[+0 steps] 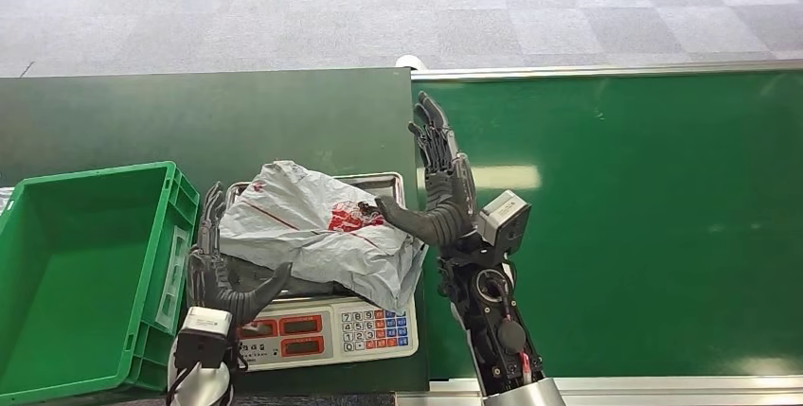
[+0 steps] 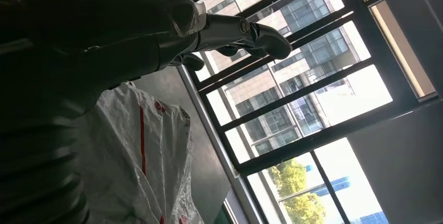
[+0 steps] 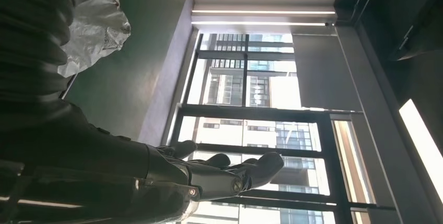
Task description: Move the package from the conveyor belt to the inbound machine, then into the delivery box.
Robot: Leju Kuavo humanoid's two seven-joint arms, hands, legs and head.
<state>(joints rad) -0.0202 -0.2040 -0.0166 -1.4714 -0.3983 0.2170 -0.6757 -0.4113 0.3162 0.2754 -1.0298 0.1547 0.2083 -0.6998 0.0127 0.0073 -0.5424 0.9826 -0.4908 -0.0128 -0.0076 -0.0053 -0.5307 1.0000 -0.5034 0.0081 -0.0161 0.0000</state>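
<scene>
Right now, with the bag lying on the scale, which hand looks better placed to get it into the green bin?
Probably the left hand. It sits at the bag on the side nearest the green bin. The right hand stands open on the bag's far side, by the belt, so it would have to carry farther.

Dark green table (image 1: 189, 113), left, carrying a green crate (image 1: 85, 273) at its near left and a scale (image 1: 331, 330) just right of it. Green conveyor belt (image 1: 644, 217) adjoining the table's right edge.
</scene>
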